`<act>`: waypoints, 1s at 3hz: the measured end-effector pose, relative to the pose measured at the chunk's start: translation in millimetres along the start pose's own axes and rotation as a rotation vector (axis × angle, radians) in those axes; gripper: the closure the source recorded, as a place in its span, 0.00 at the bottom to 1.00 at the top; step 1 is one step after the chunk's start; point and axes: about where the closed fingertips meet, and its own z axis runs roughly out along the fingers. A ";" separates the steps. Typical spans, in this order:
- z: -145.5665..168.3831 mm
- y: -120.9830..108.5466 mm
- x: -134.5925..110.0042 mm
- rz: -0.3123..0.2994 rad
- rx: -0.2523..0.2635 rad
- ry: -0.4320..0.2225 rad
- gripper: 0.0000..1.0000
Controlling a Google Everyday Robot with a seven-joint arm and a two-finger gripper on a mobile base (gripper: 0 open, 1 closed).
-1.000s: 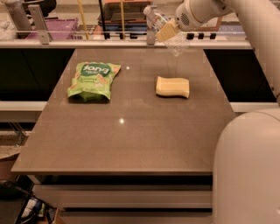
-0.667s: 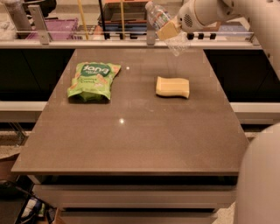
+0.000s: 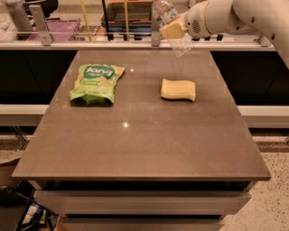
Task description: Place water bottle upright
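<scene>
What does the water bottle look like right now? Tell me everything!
The water bottle is small and made of clear, ribbed plastic, with a reddish-white label band near its upper end. It is up in the air, tilted and not upright, over the far edge of the table. The end effector, at the top right of the view, is clamped around its middle with tan pads. Nothing else touches it.

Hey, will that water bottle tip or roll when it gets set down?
The gripper holds the water bottle tilted above the table's far edge. It looks like thin clear plastic, so probably light and easily tipped. Its round body would likely roll if laid sideways.
</scene>
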 end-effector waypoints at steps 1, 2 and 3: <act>0.1 0.1 0.0 0.000 0.000 0.000 1.00; 1.4 0.1 -11.5 -0.032 0.004 -0.031 1.00; 2.4 0.3 -27.7 -0.077 0.004 -0.088 1.00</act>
